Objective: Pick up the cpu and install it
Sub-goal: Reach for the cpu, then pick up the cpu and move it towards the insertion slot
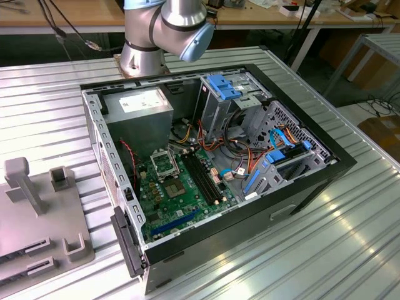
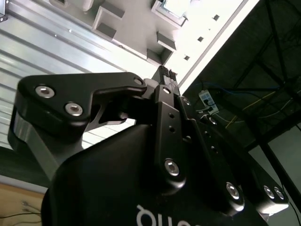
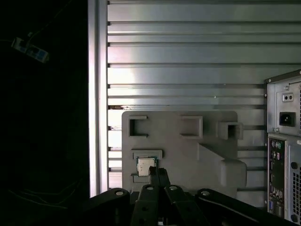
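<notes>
The cpu (image 3: 145, 166), a small square chip with a silver top, lies flat in a shallow holder on the grey fixture plate (image 3: 188, 146). In the first wrist view my gripper (image 3: 158, 172) hangs well above that plate, and its two black fingers, pressed together, line up beside the chip's edge. Nothing sits between them. The second wrist view shows the gripper (image 2: 167, 74) from behind, shut, pointing at the same plate (image 2: 136, 23). On the green motherboard (image 1: 181, 194) inside the open computer case (image 1: 312, 181), the square metal socket frame (image 1: 164, 164) is seen in the exterior view.
The case and the grey fixture plate (image 1: 37, 250) rest on a ribbed metal table (image 1: 350, 250). A grey power-supply box (image 1: 137, 106), drive cages and loose cables fill the case's far side. The fixture carries raised blocks and a post (image 1: 22, 184). The arm's base (image 1: 147, 44) stands behind the case.
</notes>
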Available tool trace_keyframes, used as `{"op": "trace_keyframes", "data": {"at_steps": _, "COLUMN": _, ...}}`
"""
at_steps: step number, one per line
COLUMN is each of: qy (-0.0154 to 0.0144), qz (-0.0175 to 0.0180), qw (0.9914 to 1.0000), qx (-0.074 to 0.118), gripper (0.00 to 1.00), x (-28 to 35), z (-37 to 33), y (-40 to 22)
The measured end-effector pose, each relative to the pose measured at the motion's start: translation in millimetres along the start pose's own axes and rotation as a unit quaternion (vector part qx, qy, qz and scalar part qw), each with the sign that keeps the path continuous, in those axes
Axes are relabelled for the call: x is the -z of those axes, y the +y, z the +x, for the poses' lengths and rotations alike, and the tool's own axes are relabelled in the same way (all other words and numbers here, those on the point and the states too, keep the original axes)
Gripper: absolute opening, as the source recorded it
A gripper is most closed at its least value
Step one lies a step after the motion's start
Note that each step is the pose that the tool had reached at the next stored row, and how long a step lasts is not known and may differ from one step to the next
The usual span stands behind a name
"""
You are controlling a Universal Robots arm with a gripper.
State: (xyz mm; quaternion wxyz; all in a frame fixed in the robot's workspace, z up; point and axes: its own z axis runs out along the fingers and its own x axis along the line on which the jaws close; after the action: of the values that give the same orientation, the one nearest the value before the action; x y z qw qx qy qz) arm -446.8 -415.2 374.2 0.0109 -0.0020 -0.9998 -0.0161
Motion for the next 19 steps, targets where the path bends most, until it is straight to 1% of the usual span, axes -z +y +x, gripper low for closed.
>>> {"op": "trace_keyframes", "data": {"at_steps": 4, "qy": 0.0001, "qz": 0.0001, "qw": 1.0, "qx": 0.002, "gripper": 0.11, "x": -0.5, "z": 3.7, "y": -0.4}}
{"op": "trace_keyframes", "data": {"at_steps": 7, "qy": 0.0002, "qz": 0.0001, "qw": 0.99999, "qx": 0.005, "gripper": 0.11, "x": -0.6, "z": 5.1, "y": -0.4}}
{"op": "trace_keyframes", "data": {"at_steps": 19, "qy": 0.0002, "qz": 0.0001, "qw": 0.99999, "qx": 0.004, "gripper": 0.11, "x": -0.7, "z": 5.8, "y": -0.4}}
